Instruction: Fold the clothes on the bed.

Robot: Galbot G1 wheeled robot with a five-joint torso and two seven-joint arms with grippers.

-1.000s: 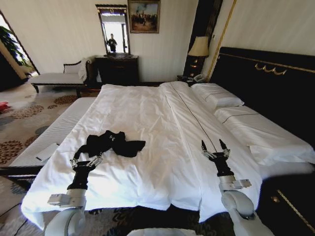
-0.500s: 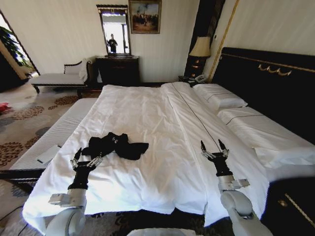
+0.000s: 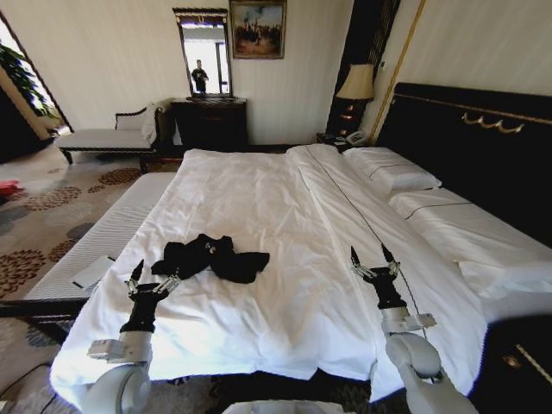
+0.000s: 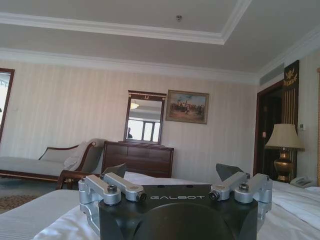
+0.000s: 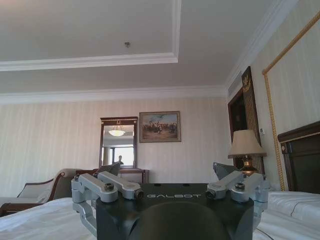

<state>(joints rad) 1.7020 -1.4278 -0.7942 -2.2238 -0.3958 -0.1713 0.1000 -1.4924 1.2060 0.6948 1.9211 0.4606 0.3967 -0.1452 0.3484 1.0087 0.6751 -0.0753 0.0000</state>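
Clothes (image 3: 211,257) are seen as one black T-shirt of soft fabric, crumpled into an irregular low heap with one sleeve-like flap stretched toward the right. Small white marks can be noticed near the middle of the heap, but no print can be read. The heap lies on the left half of the bed (image 3: 259,198), near the foot end, and it is small against the wide white duvet. The duvet is smooth with soft creases, and a thin dark line runs along it lengthwise. Two white pillows (image 3: 405,177) are laid flat at the right side, against a tall dark headboard (image 3: 466,147) with gold trim.

The left end effector (image 3: 152,277) is held about level, pointing forward, above the duvet, just beside the near left edge of the T-shirt; whether it touches the fabric cannot be told. Its two dark pointed fingers are spread apart and nothing is held between them. In the left wrist view the same end effector (image 4: 172,174) is shown with metal links and dark tips wide apart.

The right end effector (image 3: 372,260) is held roughly level, pointing forward and slightly up, over the right half of the bed, well apart from the T-shirt, fingers spread and empty. In the right wrist view (image 5: 167,171) the spread is confirmed.

Behind the bed a dark wooden dresser (image 3: 210,122), a mirror (image 3: 203,53) and a lamp (image 3: 352,84) are placed.
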